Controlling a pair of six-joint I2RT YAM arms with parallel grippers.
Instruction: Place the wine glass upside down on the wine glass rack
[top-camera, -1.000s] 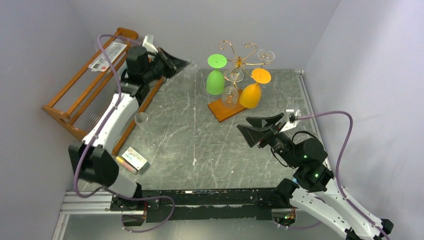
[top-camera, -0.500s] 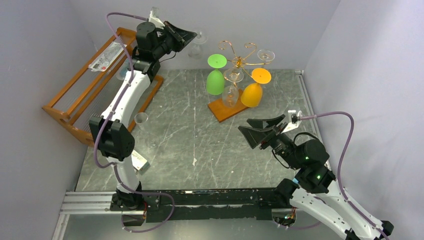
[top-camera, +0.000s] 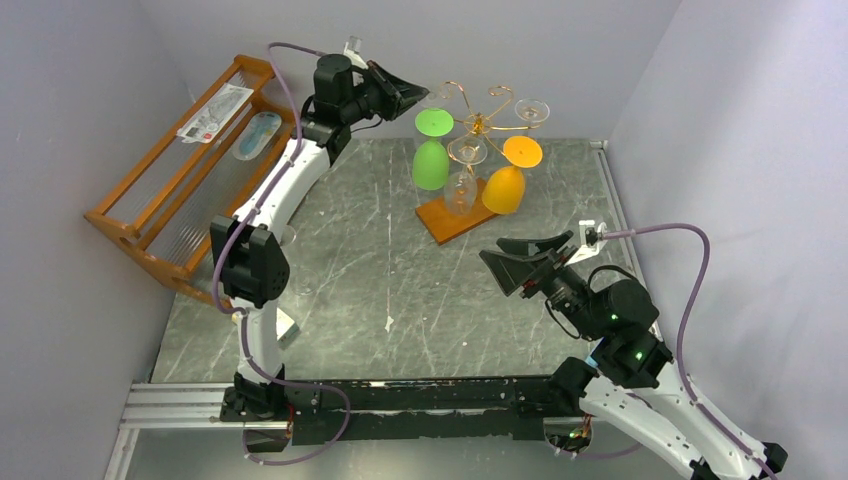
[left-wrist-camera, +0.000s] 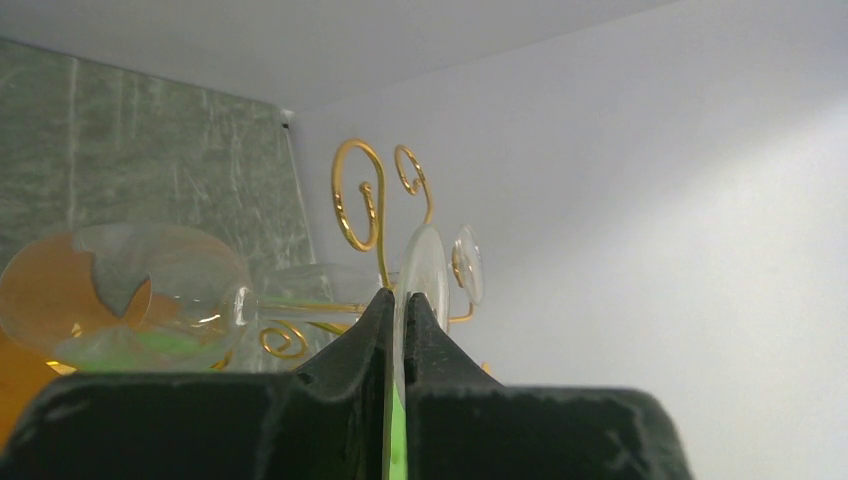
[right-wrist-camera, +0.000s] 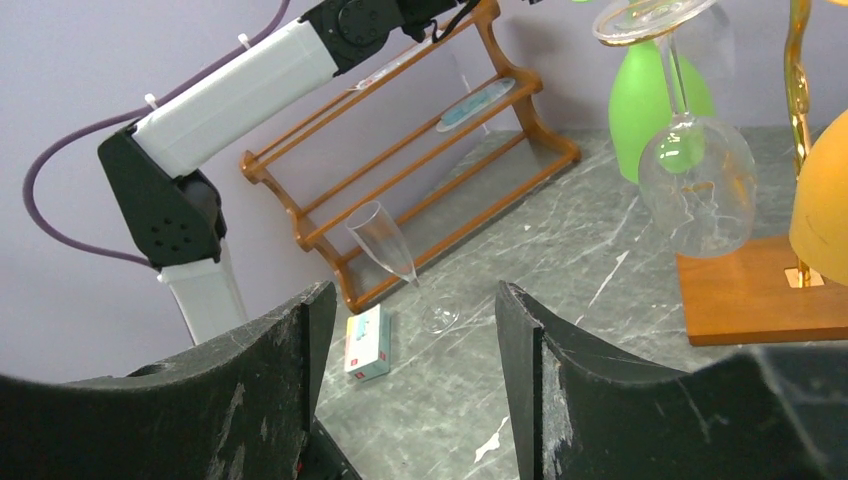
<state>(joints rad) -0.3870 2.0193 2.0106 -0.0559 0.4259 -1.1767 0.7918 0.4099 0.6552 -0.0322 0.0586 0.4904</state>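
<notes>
Grey marble table (top-camera: 380, 260). Left gripper (top-camera: 420, 96) almost closed, pinching foot of clear wine glass (left-wrist-camera: 130, 300), held upside down just beside wine glass rack (top-camera: 478, 123). Right gripper (top-camera: 530, 262) wide open, empty. Vs. 0.5 s ago: left gripper w/ glass moved from wooden shelf (top-camera: 150, 190) toward rack.

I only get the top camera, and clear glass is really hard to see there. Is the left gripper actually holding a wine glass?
Observer: Yes. The left wrist camera shows the left gripper shut on the flat foot of a clear wine glass, with the stem running sideways across that view.
Operator: Is it close to the rack?
Observer: The wine glass rack's gold curls rise just behind the foot. I cannot tell if they touch.
Operator: Is anything hiding behind the left arm?
Observer: The right wrist camera shows a clear flute standing upright beside a small box.
</notes>
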